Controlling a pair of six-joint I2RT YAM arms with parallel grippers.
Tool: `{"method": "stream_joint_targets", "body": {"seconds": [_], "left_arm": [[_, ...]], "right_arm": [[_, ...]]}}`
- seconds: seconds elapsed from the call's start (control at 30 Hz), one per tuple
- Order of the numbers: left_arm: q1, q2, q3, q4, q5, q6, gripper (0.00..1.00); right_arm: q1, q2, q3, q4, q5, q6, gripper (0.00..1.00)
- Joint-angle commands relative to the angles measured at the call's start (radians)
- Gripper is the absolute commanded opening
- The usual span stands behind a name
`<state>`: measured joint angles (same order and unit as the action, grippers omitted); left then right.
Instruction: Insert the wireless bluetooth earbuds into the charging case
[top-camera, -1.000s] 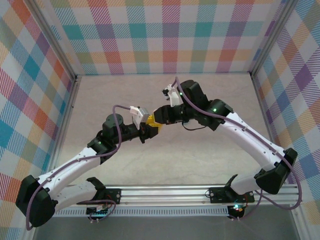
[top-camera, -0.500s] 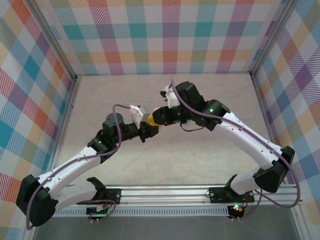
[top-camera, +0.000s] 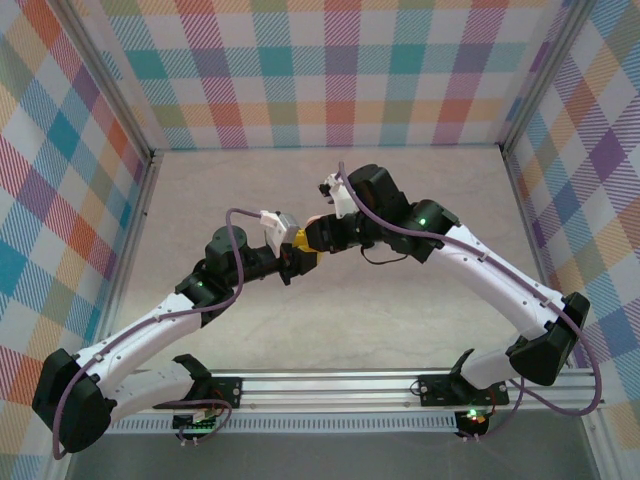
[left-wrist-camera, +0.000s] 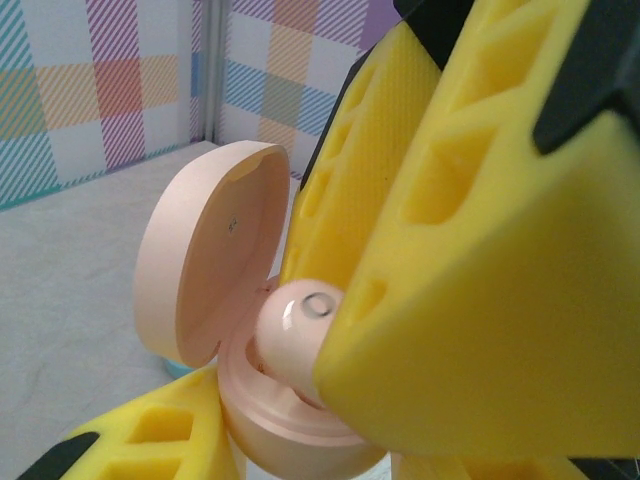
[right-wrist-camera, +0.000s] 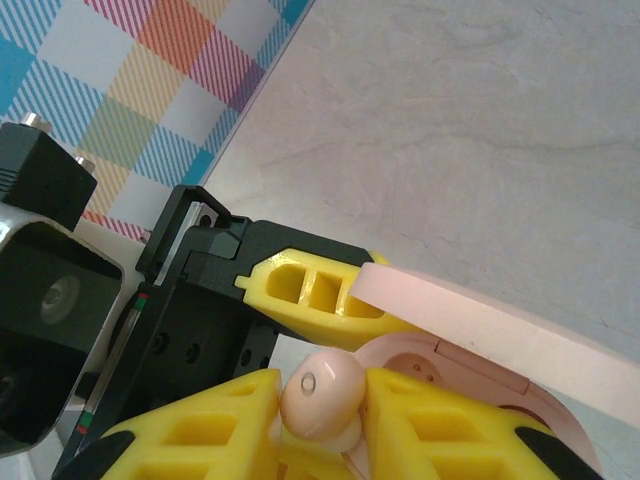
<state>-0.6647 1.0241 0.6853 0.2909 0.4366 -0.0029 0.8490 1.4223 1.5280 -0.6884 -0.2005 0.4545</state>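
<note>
A: Where is the bud sitting relative to the charging case?

B: The right gripper is pinching the pale pink earbud at the case's open mouth. I cannot tell whether it is seating yet. The left gripper is clamping the case's base and holding it above the table.

A: What is the right way to finish it?

B: I would be pressing the bud straight into the case's socket while the left side is holding firm. I would only spread the right fingers once the bud is resting without rocking.

A: Any edges crowding it?

B: The lid is standing up just beside the bud, so the fingers are working in a tight gap. Lifting out should go up, away from the lid. Around the case, open tabletop is spreading out, and the plaid walls are standing well apart.
</note>
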Motion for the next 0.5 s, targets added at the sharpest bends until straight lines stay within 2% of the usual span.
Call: {"method": "stream_joint_targets", "body": {"seconds": [0.0, 0.47], "left_arm": [[0.004, -0.014, 0.040, 0.033, 0.016, 0.017, 0.30], [0.004, -0.030, 0.042, 0.012, 0.008, 0.027, 0.30]], "right_arm": [[0.006, 0.003, 0.024, -0.037, 0.030, -0.025, 0.29], [0.007, -0.023, -0.012, -0.030, 0.068, -0.027, 0.24]]}}
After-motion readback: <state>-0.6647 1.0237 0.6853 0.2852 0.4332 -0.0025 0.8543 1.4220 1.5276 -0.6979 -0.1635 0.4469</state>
